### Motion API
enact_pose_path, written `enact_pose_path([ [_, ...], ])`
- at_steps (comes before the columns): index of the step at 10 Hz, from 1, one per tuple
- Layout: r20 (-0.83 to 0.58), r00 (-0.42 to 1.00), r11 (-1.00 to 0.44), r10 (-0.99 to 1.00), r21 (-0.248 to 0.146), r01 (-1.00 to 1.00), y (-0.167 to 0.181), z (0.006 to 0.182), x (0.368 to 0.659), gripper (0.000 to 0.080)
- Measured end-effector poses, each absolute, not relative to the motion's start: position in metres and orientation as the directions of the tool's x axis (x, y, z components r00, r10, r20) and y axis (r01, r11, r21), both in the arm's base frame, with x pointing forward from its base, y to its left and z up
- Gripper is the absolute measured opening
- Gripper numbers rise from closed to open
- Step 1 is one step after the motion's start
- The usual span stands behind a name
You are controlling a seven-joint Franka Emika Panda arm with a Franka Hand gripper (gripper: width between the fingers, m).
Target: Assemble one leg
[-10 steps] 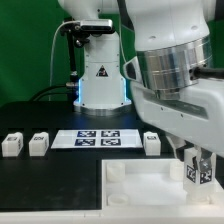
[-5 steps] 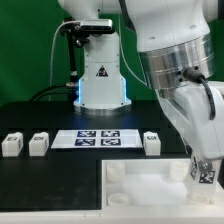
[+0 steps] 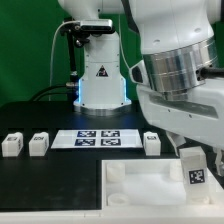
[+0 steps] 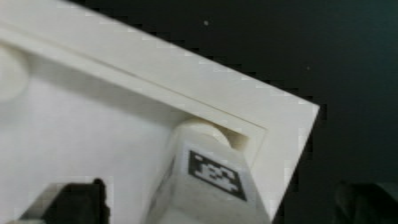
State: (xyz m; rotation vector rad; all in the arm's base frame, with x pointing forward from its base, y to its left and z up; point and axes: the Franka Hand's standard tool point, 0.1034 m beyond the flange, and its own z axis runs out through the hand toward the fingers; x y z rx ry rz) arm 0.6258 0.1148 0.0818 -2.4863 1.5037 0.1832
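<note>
One leg (image 3: 193,172), a small white block with a black-and-white tag, stands slightly tilted on the near corner socket of the large flat white square piece (image 3: 140,185) at the exterior view's right. In the wrist view the leg (image 4: 214,178) rises from the round corner socket (image 4: 210,132). My gripper (image 4: 217,206) straddles it, open, with a dark finger on each side and gaps to the leg. In the exterior view the gripper (image 3: 192,156) hangs just above the leg.
Three more legs stand on the black table: two at the exterior view's left (image 3: 12,144) (image 3: 38,143) and one (image 3: 152,142) beside the marker board (image 3: 98,138). The arm's white base (image 3: 100,80) stands behind.
The hand twisted over the corner with the leg, then turned back. The leg now stands on the corner socket with the fingers apart from it.
</note>
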Motion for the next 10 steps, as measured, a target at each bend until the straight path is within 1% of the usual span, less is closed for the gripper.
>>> enact_pose_path([
  [2, -0.179, 0.681, -0.656, -0.710, -0.183, -0.732, 0.1133, 0.0801, 0.6263, 0.0649],
  [3, -0.153, 0.764, -0.738, -0.627, -0.197, -0.646, 0.1121, 0.0767, 0.6268, 0.0649],
  [4, -0.088, 0.870, -0.846, -0.484, -0.205, -0.492, 0.1126, 0.0763, 0.6290, 0.0649],
  [5, -0.060, 0.894, -0.870, -0.444, -0.211, -0.446, 0.1158, 0.0761, 0.6305, 0.0649],
  [6, -0.074, 0.870, -0.844, -0.488, -0.214, -0.492, 0.1162, 0.0761, 0.6304, 0.0601],
  [7, -0.072, 0.874, -0.848, -0.481, -0.214, -0.485, 0.1159, 0.0761, 0.6305, 0.0601],
  [8, -0.074, 0.870, -0.844, -0.488, -0.214, -0.491, 0.1163, 0.0760, 0.6304, 0.0424],
  [9, -0.113, 0.789, -0.764, -0.604, -0.200, -0.614, 0.1154, 0.0747, 0.6281, 0.0424],
  [10, -0.132, 0.730, -0.707, -0.671, -0.184, -0.683, 0.1120, 0.0732, 0.6267, 0.0305],
])
